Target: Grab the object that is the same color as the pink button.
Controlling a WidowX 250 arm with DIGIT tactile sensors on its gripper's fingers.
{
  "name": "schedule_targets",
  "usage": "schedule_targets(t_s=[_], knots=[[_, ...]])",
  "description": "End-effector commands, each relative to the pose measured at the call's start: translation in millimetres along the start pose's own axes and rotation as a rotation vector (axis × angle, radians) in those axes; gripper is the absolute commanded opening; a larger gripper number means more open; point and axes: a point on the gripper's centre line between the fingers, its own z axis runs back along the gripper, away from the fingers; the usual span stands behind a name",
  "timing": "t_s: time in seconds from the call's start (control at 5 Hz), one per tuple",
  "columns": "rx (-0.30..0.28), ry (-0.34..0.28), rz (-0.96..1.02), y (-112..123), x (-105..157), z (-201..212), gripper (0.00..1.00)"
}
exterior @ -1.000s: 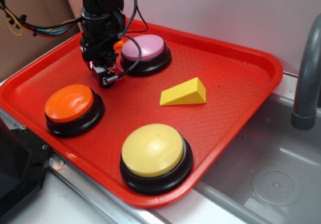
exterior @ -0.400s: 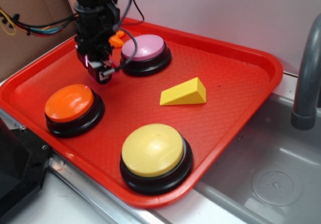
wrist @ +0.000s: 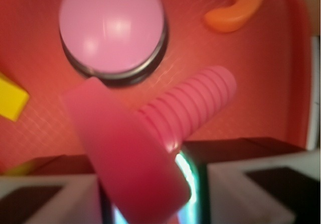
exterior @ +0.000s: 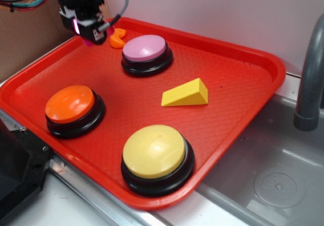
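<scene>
The pincer (exterior: 87, 33) hangs above the red tray's (exterior: 243, 79) far corner, closed on the pink block (wrist: 130, 153). The block sits edge-on between its fingers (wrist: 193, 103), long side slanting toward the pink button (exterior: 145, 48).

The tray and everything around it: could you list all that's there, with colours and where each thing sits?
tray: one, red, on the counter beside the sink
pink button: one, lilac-pink top, black base, far side of tray
orange button: one, orange top, black base, left side of tray
yellow button: one, yellow top, black base, near edge of tray
yellow wedge: one, yellow, middle-right of tray
orange curved piece: one, orange, far-left corner of tray
sink: one, metal, right of tray
faucet: one, grey, right edge
pink block: one, hot pink, gripped in the pincer
pincer: one, black, raised above the tray's far-left corner
</scene>
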Motion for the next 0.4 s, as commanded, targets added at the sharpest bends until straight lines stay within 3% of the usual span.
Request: schedule_targets(t_s=[0.0,0.2], knots=[[-0.075,-0.220,0.073,-9.6,-16.6,82.9,0.00],[-0.089,-0.228,0.069,-8.6,-24.7,88.7,0.00]])
